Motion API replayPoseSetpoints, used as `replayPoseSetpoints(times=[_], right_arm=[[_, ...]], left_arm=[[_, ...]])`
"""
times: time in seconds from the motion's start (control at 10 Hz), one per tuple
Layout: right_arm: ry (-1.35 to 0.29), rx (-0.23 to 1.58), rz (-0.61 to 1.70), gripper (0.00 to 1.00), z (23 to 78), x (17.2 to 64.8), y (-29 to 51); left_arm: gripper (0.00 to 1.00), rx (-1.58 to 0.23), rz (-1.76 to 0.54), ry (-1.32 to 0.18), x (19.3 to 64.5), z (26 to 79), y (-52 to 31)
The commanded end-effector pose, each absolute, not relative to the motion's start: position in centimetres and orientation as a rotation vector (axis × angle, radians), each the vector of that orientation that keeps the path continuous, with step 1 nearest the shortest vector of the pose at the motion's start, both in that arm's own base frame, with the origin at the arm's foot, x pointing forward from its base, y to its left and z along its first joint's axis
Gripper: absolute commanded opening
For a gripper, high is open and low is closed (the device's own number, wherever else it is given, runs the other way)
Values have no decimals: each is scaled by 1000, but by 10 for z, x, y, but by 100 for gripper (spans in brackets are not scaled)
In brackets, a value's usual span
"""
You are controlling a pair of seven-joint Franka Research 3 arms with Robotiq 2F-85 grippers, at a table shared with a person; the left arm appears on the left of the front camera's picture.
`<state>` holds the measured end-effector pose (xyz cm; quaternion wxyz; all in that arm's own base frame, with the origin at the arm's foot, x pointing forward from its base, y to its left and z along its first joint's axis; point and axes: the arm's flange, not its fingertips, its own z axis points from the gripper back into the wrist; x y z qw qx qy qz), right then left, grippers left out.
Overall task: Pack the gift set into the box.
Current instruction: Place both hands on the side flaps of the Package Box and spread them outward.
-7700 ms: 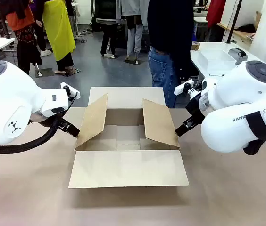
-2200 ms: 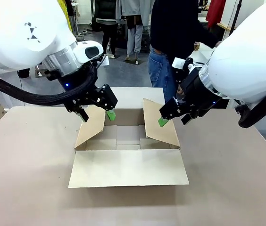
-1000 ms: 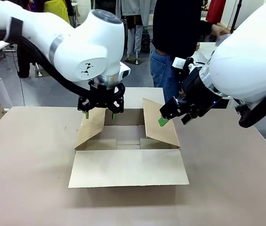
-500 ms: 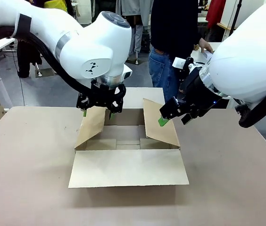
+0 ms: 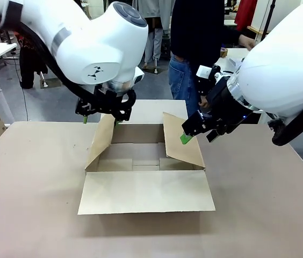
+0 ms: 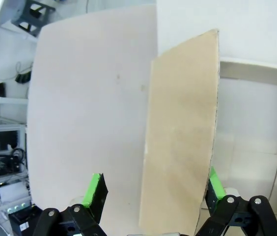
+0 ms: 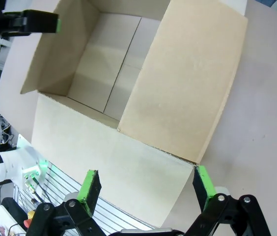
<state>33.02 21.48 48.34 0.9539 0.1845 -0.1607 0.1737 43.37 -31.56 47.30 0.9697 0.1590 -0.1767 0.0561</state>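
Left wrist view: holds left end effector [image 6: 154, 192] open astride a box [image 6: 182, 123] flap; right end effector [image 7: 146, 183] open by another.

The left arm [image 5: 89, 37] and right arm [image 5: 283, 70] have white rounded shells and thick black cables [image 5: 301, 128]. The left claw [image 5: 100, 119] and right claw [image 5: 199, 135] are black with green pads [image 6: 93, 189].

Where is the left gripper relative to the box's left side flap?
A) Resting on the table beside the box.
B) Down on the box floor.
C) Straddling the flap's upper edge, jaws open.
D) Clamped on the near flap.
C: the left wrist view shows the left gripper straddling the upper edge of the box's left side flap, jaws apart.
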Motion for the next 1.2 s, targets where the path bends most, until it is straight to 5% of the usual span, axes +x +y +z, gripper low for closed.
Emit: replayPoseSetpoints(times=[0.0,1.1], right_arm=[[-342,369,359,100,483,331,214],[-342,369,359,100,483,331,214]], left_arm=[[100,339,145,-408,421,480,-294],[100,174,-62,-254,461,520,-173]])
